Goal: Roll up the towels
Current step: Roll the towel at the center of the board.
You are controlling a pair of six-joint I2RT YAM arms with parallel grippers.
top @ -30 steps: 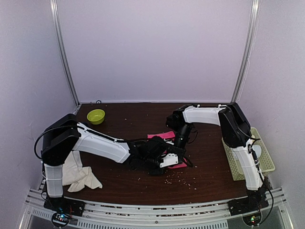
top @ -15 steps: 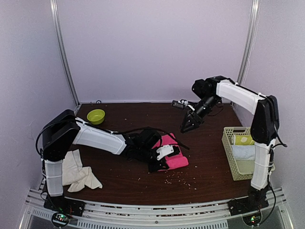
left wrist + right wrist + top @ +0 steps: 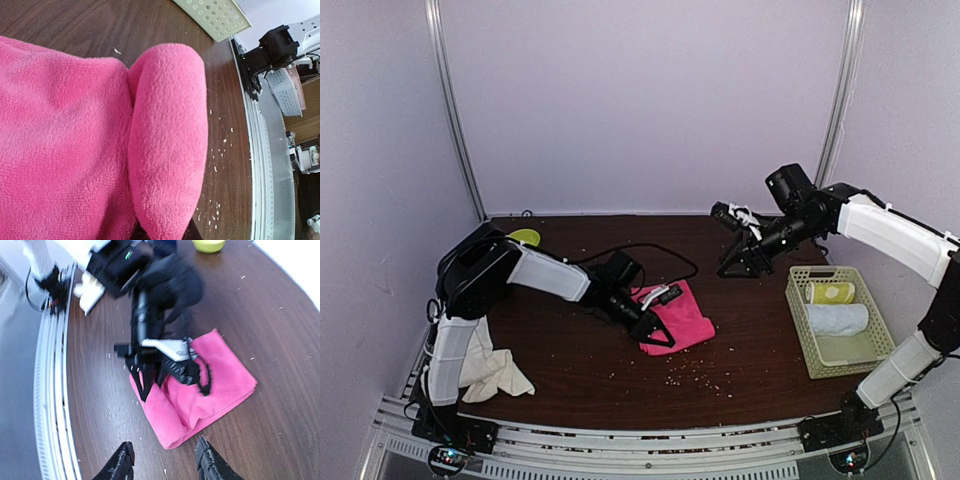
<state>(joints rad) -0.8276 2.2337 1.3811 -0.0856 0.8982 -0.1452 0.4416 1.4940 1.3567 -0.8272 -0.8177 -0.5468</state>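
Left gripper (image 3: pixel 172 385) pinches a fold of the pink towel (image 3: pixel 220 385) mid-tabletop; right gripper (image 3: pixel 164 462) hangs half-open, empty, toward the far-right corner.

The pink towel (image 3: pixel 684 320) lies folded flat, one edge doubled over, with the cream towel (image 3: pixel 492 368) crumpled well to its left.

Left hand (image 3: pixel 656 332) low, right hand (image 3: pixel 738 267) aloft.
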